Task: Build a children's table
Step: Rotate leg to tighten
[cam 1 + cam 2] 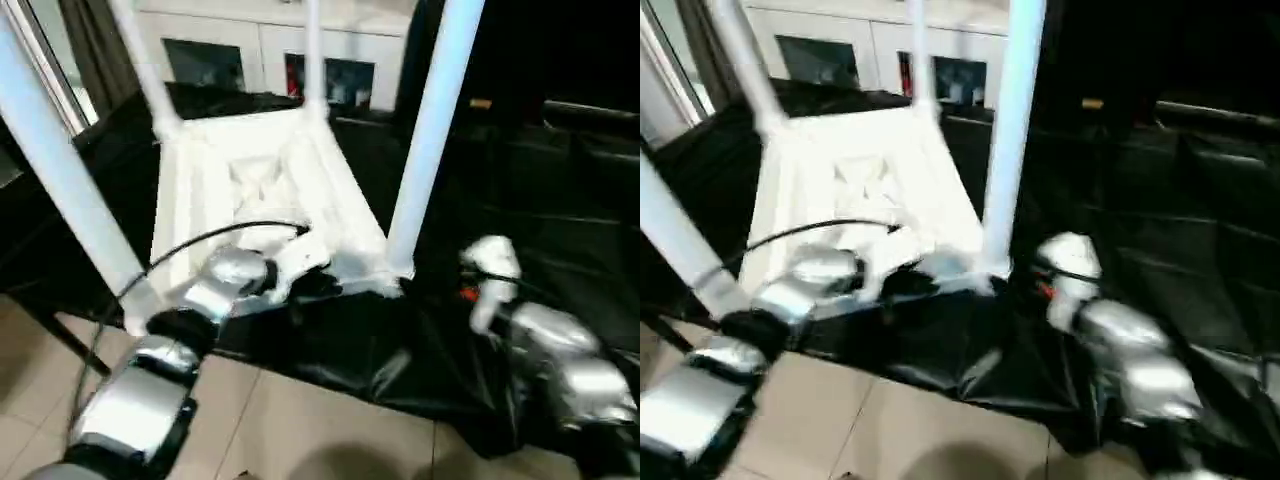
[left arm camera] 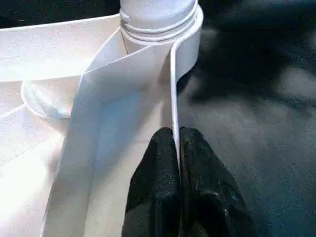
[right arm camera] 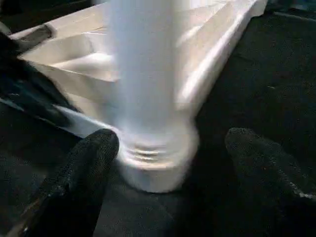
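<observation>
1. Children's table top (image 1: 255, 175) lies upside down on a black sheet (image 1: 520, 200), ribbed underside facing up, in front of a white cabinet (image 1: 270, 50) with glass doors.
2. Four white legs stand up from its corner sockets: two near ones, the near left leg (image 1: 60, 170) and the near right leg (image 1: 430, 130), and two far ones (image 1: 312, 50).
3. The black sheet hangs over the near edge above a tiled floor (image 1: 300, 430).
4. The left pincer (image 2: 177, 148) is pressed together on the thin rim of the top (image 2: 174, 89), just beside the near right corner socket (image 2: 163, 29).
5. The right pincer (image 3: 173, 148) stands wide apart, one black finger (image 3: 94, 153) on each side of the near right leg's threaded base (image 3: 148, 153), without touching it.
</observation>
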